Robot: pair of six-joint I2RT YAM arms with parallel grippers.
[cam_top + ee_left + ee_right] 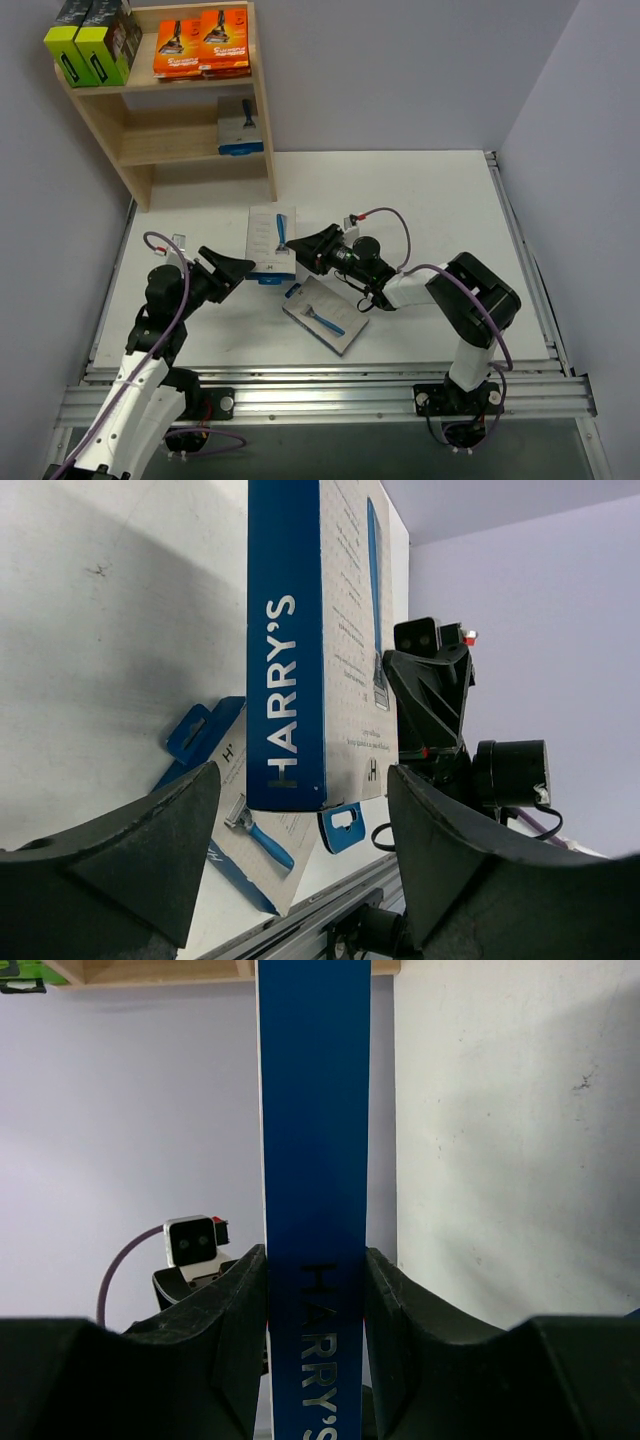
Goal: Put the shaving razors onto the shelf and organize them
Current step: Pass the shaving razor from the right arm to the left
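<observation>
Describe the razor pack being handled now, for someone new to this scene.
Above the white table, look in front of the wooden shelf, near the middle. The grey card pack with a blue razor is there, clamped in the right tool; its twin lies flat on the table, untouched.

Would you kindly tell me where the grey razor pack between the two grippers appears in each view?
Top external: razor pack centre-left, clamped by the right gripper.
Left wrist: top centre, blue edge facing the camera.
Right wrist: centre, edge-on between the fingers.
Shared landmark: the white table.
</observation>
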